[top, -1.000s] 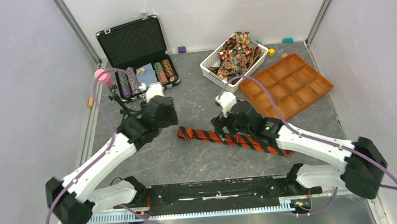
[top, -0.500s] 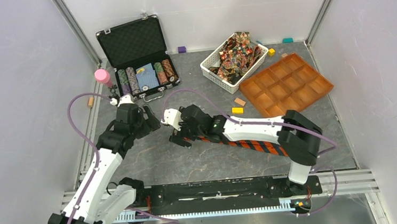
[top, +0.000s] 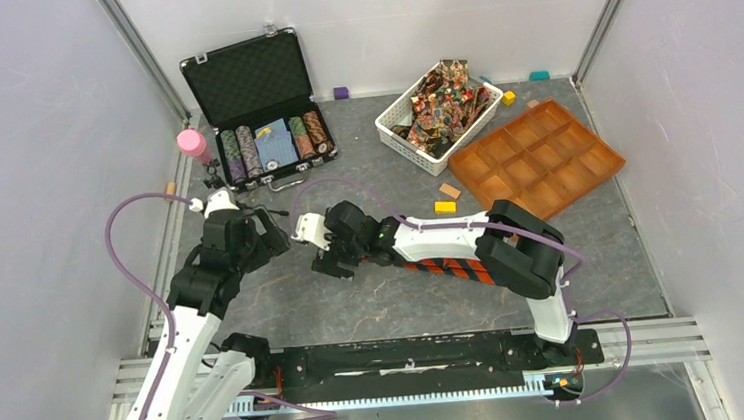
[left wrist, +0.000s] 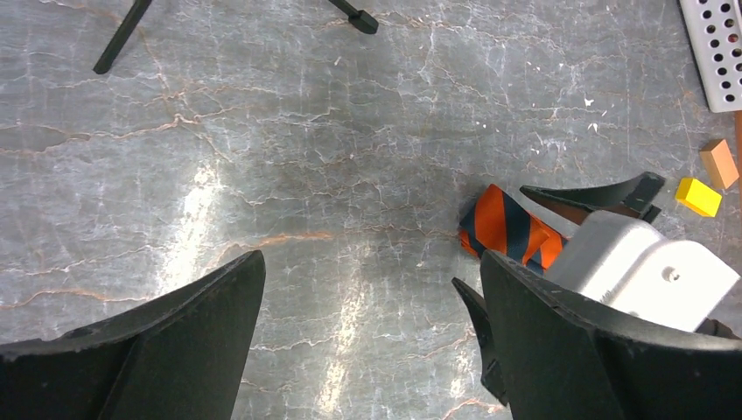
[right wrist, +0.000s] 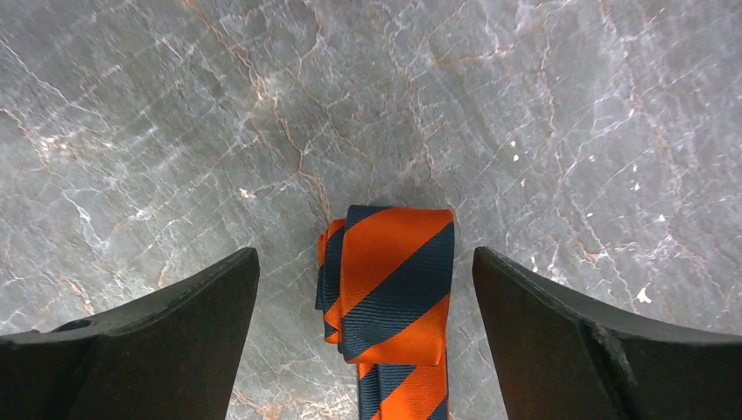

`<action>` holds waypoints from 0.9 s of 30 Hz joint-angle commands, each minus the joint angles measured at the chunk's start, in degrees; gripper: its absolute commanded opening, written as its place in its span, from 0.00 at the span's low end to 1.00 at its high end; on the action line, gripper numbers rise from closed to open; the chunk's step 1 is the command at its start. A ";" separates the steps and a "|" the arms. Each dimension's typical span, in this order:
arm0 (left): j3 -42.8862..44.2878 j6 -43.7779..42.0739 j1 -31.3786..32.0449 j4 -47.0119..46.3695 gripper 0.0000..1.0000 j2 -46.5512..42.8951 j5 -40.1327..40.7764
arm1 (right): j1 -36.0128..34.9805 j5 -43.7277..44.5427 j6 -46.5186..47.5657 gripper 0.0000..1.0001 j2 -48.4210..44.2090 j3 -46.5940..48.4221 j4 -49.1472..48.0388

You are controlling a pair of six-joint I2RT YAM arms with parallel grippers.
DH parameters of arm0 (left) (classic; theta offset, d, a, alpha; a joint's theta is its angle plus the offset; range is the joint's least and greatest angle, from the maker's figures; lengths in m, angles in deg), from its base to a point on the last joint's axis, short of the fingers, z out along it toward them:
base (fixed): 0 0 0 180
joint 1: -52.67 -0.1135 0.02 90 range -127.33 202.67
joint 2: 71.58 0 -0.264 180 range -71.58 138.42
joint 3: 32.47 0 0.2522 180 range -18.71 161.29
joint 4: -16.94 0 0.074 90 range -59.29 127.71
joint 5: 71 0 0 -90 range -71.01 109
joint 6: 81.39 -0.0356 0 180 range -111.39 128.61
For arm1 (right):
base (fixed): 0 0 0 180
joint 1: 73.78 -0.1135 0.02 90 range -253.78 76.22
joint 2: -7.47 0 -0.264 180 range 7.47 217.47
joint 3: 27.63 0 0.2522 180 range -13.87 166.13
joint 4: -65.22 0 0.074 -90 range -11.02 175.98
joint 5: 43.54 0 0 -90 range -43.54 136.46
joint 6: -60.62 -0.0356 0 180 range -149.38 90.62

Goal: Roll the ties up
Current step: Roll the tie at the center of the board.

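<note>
My left gripper (left wrist: 359, 289): fingers wide apart, holding nothing. My right gripper (right wrist: 366, 258): fully spread astride the folded end of the orange-and-dark striped fabric necktie (right wrist: 394, 280), gaps either side. The necktie lies mid-way across the grey marbled table (right wrist: 131, 105).

From above I see my right arm reaching across to the left, with its gripper (top: 323, 254) low over the table near the middle. It sits just right of my left gripper (top: 275, 242), close but apart. The orange-and-dark striped tie (top: 453, 269) lies under the right arm, mostly hidden. Far right, a white basket (top: 403, 145) holds the patterned ties (top: 445, 99), beside an orange tray (top: 530, 167). The open chip case (top: 249, 79) sits far left.
</note>
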 commanded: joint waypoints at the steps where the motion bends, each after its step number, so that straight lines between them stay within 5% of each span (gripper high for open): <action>1: 0.31 1.10 -0.37 0.86 0.98 -2.92 2.75 | 1.61 -1.06 -0.59 0.98 1.15 1.96 0.50; 17: -0.86 1.46 -0.37 -0.13 0.99 -4.57 3.04 | 4.85 -10.30 -2.27 0.98 3.13 2.40 4.89; 27: -1.03 1.22 -0.37 -0.37 1.00 -4.47 2.76 | 4.87 -3.77 -1.28 0.94 5.35 2.67 4.28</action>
